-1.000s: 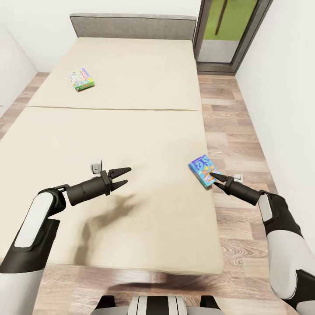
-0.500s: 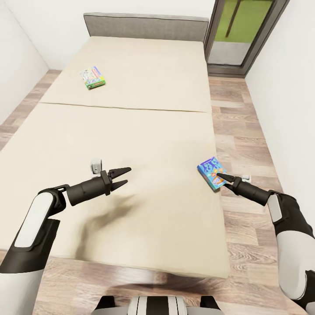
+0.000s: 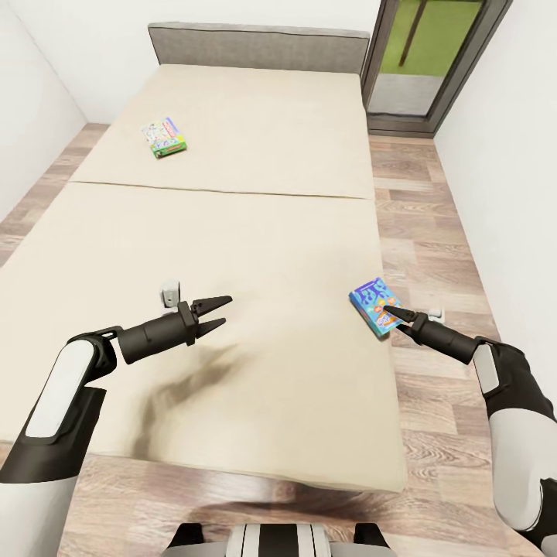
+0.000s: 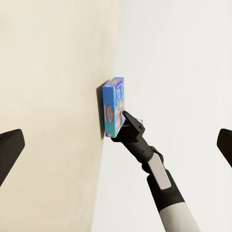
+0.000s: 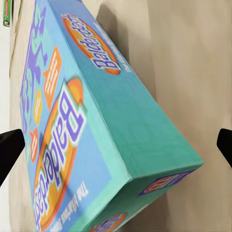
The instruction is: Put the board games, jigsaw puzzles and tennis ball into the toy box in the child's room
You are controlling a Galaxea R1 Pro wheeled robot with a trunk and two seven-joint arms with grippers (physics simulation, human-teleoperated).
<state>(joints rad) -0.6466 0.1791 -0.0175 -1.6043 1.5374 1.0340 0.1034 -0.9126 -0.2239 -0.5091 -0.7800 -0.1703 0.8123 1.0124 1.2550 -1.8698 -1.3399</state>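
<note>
Board games are the items in hand at this station, and two lie on the bed (image 3: 232,232), the largest surface in view. Green-edged game (image 3: 164,138) rests flat far beyond both grippers, near the headboard. Blue game (image 3: 375,305) lies flat at the bed's edge, directly ahead of the right gripper (image 3: 391,313); in the right wrist view the blue game (image 5: 96,121) sits between the two fingertips (image 5: 10,150), which stand wide apart at either side and grip nothing. Judged step: grasping this box. For a sound grasp, advance until the fingers straddle the box's narrow sides, keep the fingers level with the box's thickness, and close squarely so the box does not slide off the edge onto the floor. Left gripper (image 3: 216,312) hovers over bare mattress, fingers spread, holding nothing, well apart from either game.
</note>
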